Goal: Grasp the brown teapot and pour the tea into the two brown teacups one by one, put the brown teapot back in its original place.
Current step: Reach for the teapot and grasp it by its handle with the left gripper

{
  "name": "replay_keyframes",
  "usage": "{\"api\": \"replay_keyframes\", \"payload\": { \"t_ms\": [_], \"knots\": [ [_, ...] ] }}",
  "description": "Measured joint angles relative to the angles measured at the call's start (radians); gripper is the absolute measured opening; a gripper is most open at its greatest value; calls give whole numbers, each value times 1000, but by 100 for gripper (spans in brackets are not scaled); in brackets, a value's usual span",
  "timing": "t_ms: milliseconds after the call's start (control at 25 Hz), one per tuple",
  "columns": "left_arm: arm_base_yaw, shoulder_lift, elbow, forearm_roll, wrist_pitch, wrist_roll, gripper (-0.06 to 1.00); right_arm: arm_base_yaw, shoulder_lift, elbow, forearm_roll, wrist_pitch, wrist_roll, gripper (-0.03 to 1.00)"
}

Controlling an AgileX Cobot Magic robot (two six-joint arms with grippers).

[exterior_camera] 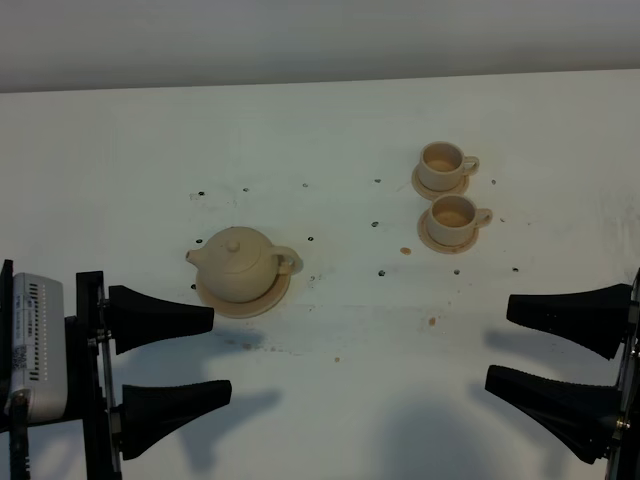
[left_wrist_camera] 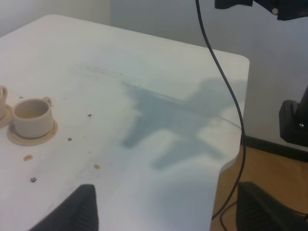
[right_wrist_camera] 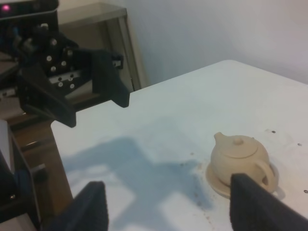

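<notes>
The beige-tan teapot [exterior_camera: 238, 262] stands upright on its wide saucer [exterior_camera: 262, 299] left of centre, spout to the left, handle to the right; it also shows in the right wrist view [right_wrist_camera: 239, 158]. Two beige teacups stand on small saucers at the right: the far cup [exterior_camera: 441, 164] and the near cup [exterior_camera: 453, 217], both empty. The near cup shows in the left wrist view [left_wrist_camera: 32, 117]. My left gripper [exterior_camera: 215, 355] is open and empty, just in front of the teapot. My right gripper [exterior_camera: 500, 345] is open and empty at the front right.
The white table [exterior_camera: 330, 130] carries small dark screw holes and a few brown drips [exterior_camera: 406, 250] near the cups. The table's rounded edge and a hanging black cable [left_wrist_camera: 219, 62] show in the left wrist view.
</notes>
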Motion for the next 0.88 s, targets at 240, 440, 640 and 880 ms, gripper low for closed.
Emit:
{"api": "replay_keyframes", "payload": {
  "t_ms": [240,440,640,880],
  "knots": [
    [0,0,0,0,0,0,57,0,0,0,0,0,1,55],
    [0,0,0,2,0,-8,60,0,0,0,0,0,1,56],
    [0,0,0,7,0,-27,62,0,0,0,0,0,1,57],
    [0,0,0,8,0,-31,62,0,0,0,0,0,1,58]
  ]
}}
